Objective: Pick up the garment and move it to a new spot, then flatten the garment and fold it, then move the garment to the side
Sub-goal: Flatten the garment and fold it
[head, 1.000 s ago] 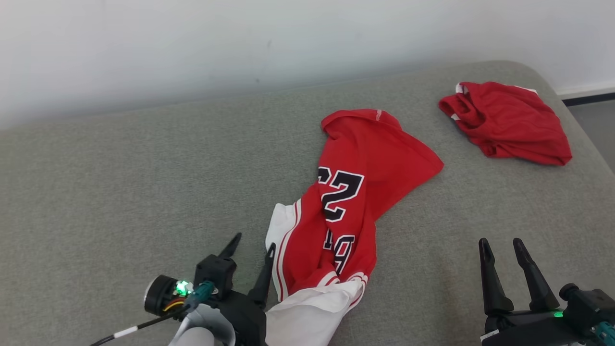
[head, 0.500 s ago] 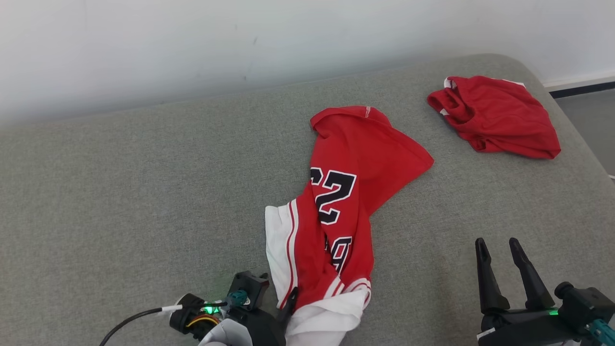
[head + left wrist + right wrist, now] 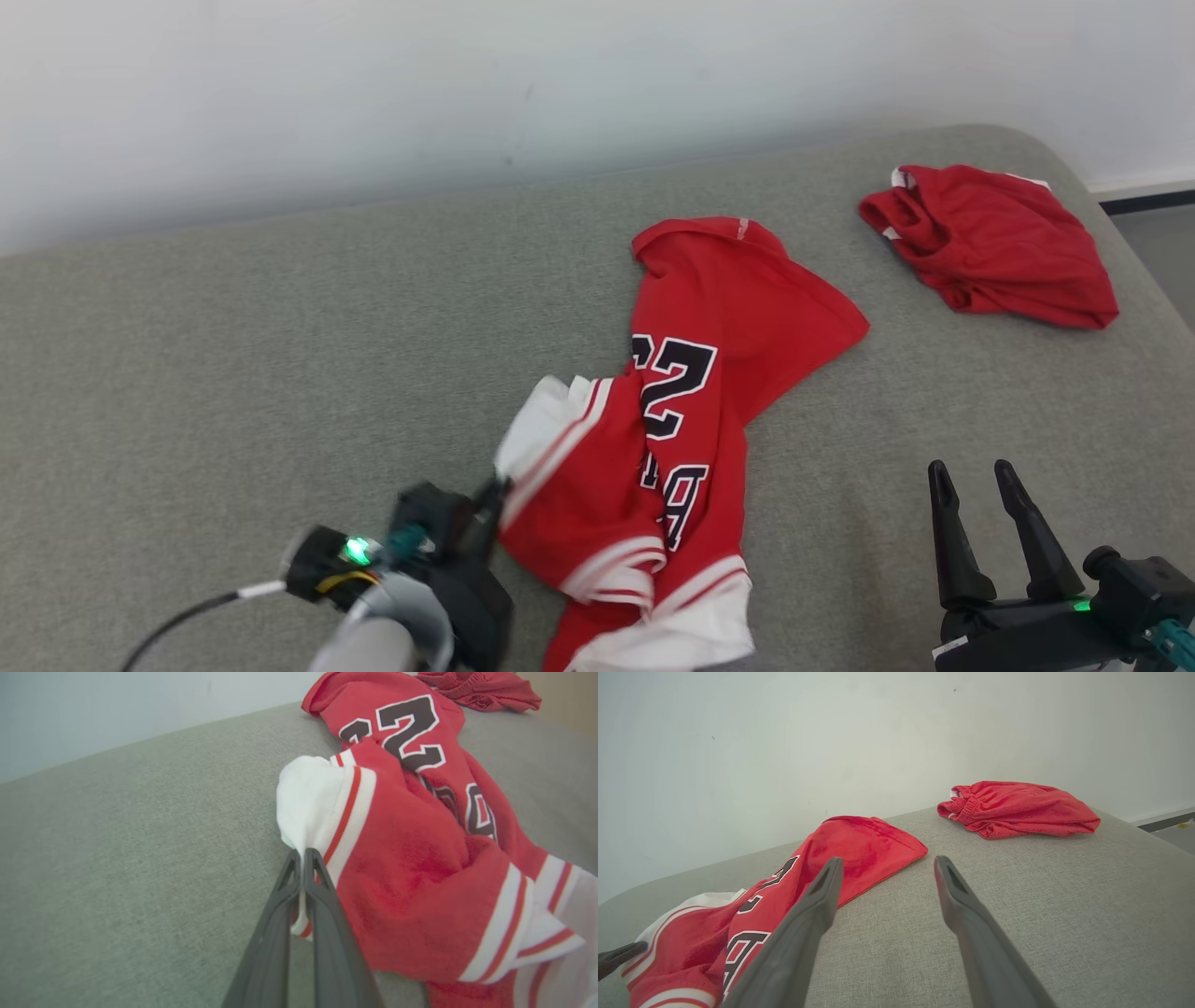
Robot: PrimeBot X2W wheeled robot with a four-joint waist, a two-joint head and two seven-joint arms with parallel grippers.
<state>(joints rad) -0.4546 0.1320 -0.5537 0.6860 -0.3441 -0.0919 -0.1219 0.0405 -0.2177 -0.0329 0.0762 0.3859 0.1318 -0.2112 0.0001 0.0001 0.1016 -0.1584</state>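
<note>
Left gripper [image 3: 492, 493] just went from wide to pinched shut on the white-trimmed edge of the red fabric jersey with black numbers [image 3: 695, 308]. That near-left hem is now bunched and lifted off the grey fabric cushion [image 3: 233, 355]. The rest lies crumpled at centre. Right gripper [image 3: 971, 471] unchanged: fingers wide, empty, near right. Grasp looks made, so lift-and-move is next. Crumpled red shorts [image 3: 990, 243] at far right, untouched.

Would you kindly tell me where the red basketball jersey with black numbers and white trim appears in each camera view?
Head view: the red basketball jersey lies centre, reaching the bottom edge.
Left wrist view: the jersey spans the right half, its white hem pinched by the left pincer.
Right wrist view: the jersey sits lower left.
Shared landmark: the crumpled red shorts beyond it.
</note>
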